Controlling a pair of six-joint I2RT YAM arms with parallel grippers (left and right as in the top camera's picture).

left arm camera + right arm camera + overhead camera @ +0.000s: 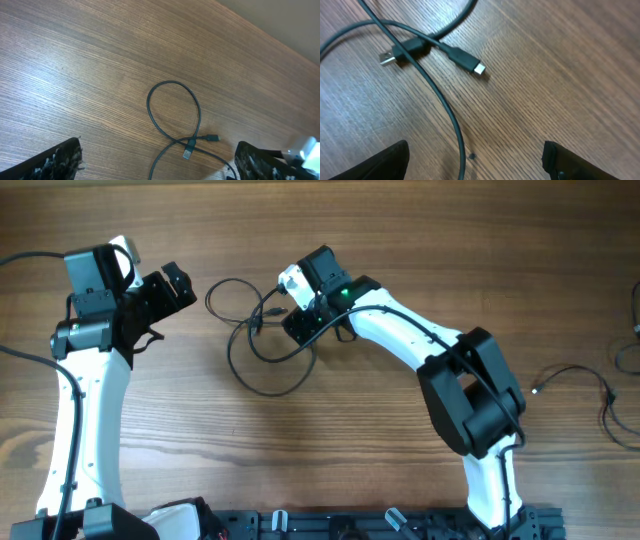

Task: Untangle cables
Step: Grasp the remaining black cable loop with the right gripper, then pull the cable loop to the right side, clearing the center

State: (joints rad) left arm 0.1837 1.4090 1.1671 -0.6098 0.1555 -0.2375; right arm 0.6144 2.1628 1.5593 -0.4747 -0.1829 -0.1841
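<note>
Right gripper (298, 323) hangs wide open and empty right over the tangle, its fingers (385, 162) spread to either side of one thin strand that runs down between them, touching neither. Just ahead, the cables (415, 46) cross, and two plug ends (470, 64) lie roughly along a line across the opening, so the right arm looks the nearer one for a pick. Left gripper (172, 286), also wide and holding nothing, sits off to the left of the loops, apart from them.

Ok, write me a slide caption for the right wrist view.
Open right pincer over the wooden table, thin black cables crossing ahead of it beside two plug ends.
</note>
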